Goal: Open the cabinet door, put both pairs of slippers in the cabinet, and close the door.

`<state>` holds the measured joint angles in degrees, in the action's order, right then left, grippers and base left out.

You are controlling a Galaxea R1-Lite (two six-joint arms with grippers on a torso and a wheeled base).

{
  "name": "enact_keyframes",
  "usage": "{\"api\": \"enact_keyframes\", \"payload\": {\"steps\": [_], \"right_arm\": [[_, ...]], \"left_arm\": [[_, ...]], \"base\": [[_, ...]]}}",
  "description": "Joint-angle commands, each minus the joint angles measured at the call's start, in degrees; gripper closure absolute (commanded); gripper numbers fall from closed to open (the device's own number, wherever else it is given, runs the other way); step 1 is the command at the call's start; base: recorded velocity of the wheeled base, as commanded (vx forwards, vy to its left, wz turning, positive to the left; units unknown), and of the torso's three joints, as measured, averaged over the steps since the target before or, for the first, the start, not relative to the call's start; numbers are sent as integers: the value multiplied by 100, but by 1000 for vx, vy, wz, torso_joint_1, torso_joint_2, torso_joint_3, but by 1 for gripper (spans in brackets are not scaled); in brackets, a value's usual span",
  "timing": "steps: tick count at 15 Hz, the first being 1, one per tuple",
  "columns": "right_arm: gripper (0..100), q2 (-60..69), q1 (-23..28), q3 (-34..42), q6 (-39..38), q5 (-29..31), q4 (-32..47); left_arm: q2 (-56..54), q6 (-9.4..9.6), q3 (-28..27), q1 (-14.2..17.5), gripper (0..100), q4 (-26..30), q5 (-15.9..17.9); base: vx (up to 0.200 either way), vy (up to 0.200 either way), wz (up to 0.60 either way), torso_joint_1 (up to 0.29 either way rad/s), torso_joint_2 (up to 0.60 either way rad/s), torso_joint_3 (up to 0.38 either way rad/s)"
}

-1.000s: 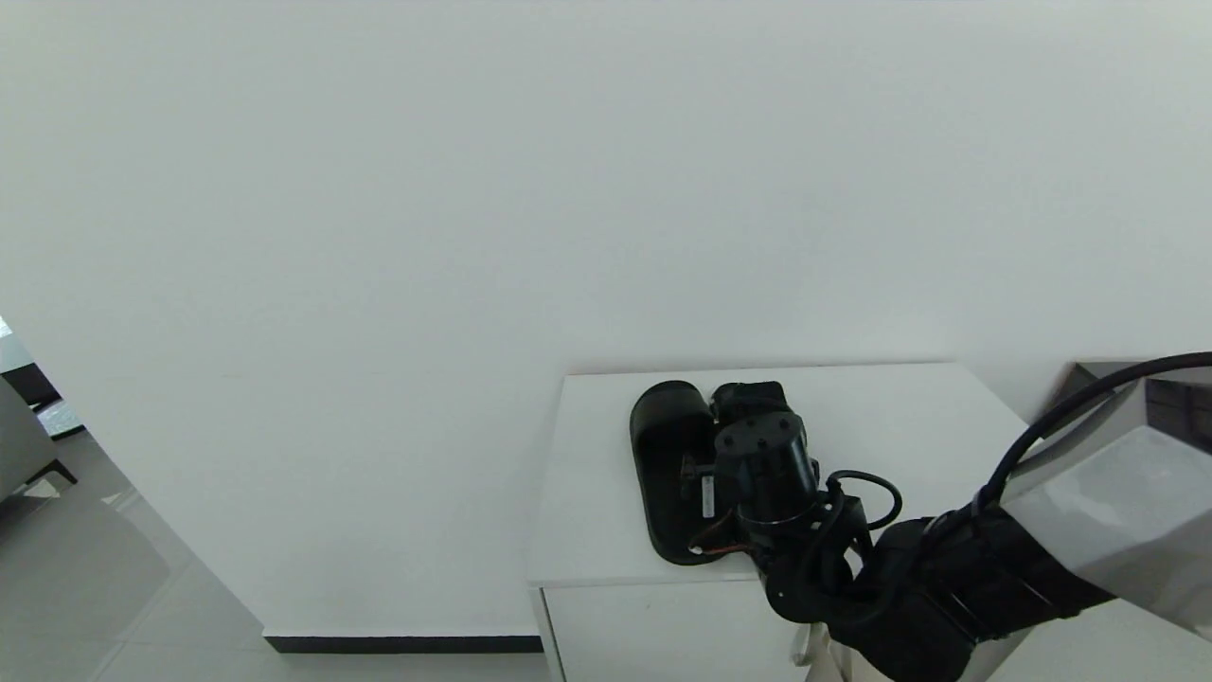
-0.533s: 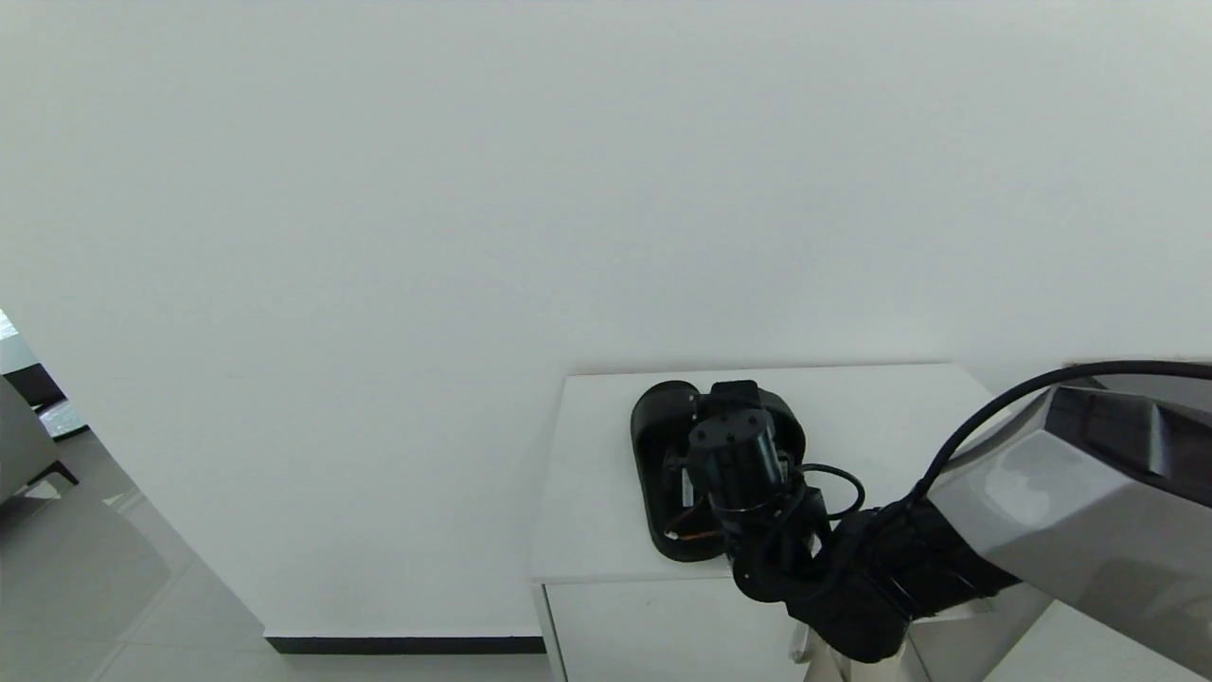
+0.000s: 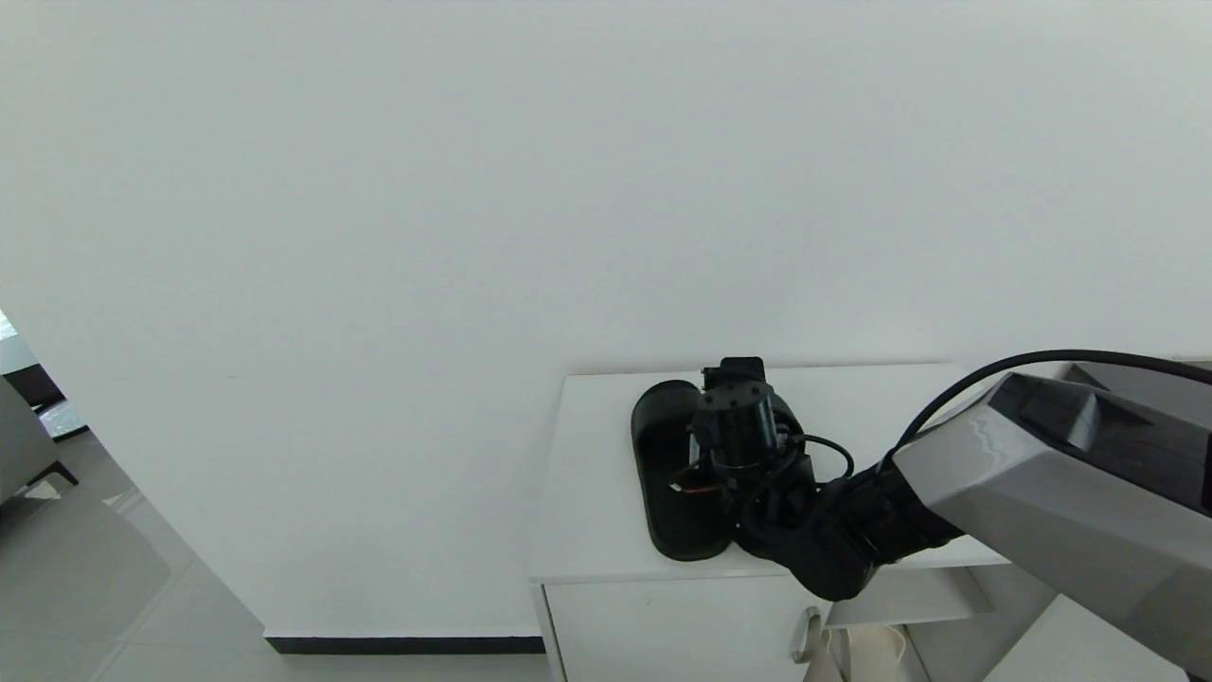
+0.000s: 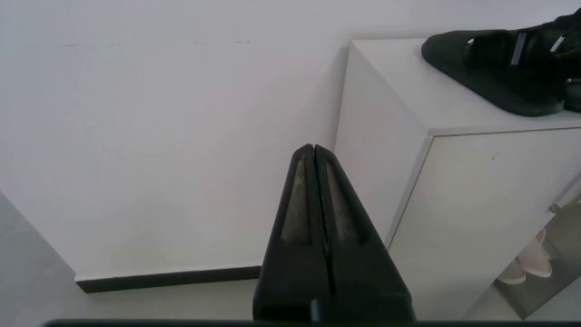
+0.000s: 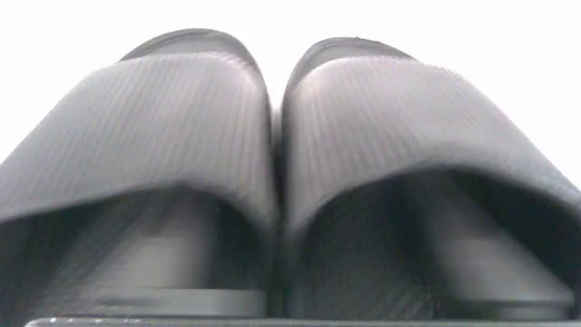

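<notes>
A pair of black slippers (image 3: 668, 474) lies side by side on top of the white cabinet (image 3: 597, 445), toes toward the wall. My right gripper (image 3: 737, 371) hangs over the right-hand slipper of the pair, with its wrist covering most of that slipper. Up close, the right wrist view has both ribbed straps of the black slippers (image 5: 272, 163) straight ahead. My left gripper (image 4: 313, 182) is shut with nothing in it, held up in front of the cabinet (image 4: 454, 182), and the black slippers (image 4: 499, 59) lie ahead to its right. A pair of white slippers (image 4: 531, 265) sits low at the cabinet's front.
The cabinet stands against a plain white wall with a dark skirting strip (image 3: 398, 644). A metal door handle (image 3: 805, 635) shows on the cabinet front, with the white slippers (image 3: 866, 649) just right of it. Bare grey floor (image 3: 85, 587) lies to the left.
My right arm has pushed forward over the black slippers toward the wall, its wrist now farther along them. The slippers have stayed in place.
</notes>
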<state>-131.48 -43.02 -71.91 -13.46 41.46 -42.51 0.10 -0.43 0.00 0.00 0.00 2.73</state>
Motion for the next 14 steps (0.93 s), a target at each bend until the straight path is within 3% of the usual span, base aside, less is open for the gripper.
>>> {"api": "enact_keyframes", "payload": {"steps": [1,4,8,10,14], "right_arm": [[100,8,4,2,19,2,-3],[100,377,-92,283,10,-50,-12],[100,1898,-400,1821,36,-1518,-284],[100,2741,-488,2893,186,-2573,-372],[100,3040,-664,3640,502,-3083,-908]], "left_arm": [[-1,-1,0,0,100,0,-1],[-1,-1,0,0,100,0,-1],[-1,-1,0,0,100,0,-1],[-1,51,0,0,100,0,-1],[-1,25,0,0,100,0,-1]], "base": [[0,0,0,0,0,0],[0,0,0,0,0,0],[0,0,0,0,0,0],[0,0,0,0,0,0],[0,0,0,0,0,0]]}}
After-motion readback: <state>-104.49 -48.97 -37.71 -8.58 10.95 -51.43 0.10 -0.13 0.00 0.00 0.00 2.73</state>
